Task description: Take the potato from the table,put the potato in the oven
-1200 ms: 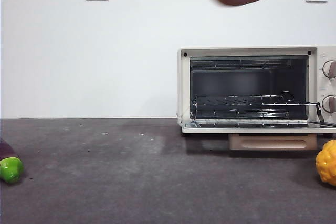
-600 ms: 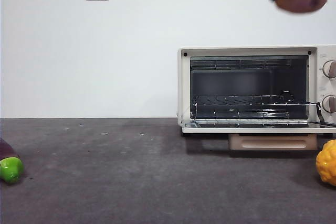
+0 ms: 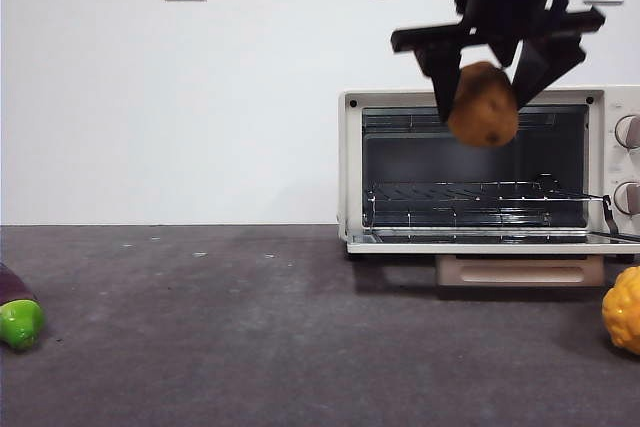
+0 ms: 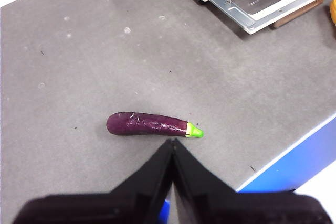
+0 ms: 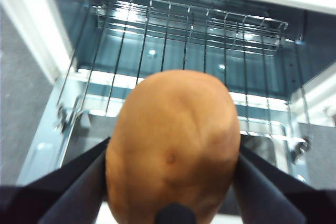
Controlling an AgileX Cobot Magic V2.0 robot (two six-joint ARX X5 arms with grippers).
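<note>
The orange-brown potato (image 3: 484, 105) hangs in the air in front of the oven's open mouth, near its upper edge, with my right gripper (image 3: 484, 87) shut on it from both sides. In the right wrist view the potato (image 5: 173, 145) fills the space between the two black jaws, and the wire rack (image 5: 184, 35) of the oven (image 3: 490, 172) lies just beyond it. The oven door is folded down flat. My left gripper (image 4: 172, 148) is shut with nothing in it, high above the dark grey table (image 3: 250, 327).
A purple eggplant (image 4: 152, 125) with a green tip (image 3: 18, 322) lies at the table's left. A bumpy yellow object (image 3: 624, 309) sits at the right edge, in front of the oven. The open door (image 3: 495, 243) juts toward the camera over its beige handle (image 3: 520, 271).
The right gripper with the potato has come down from the top edge of the front view to the level of the oven's opening.
</note>
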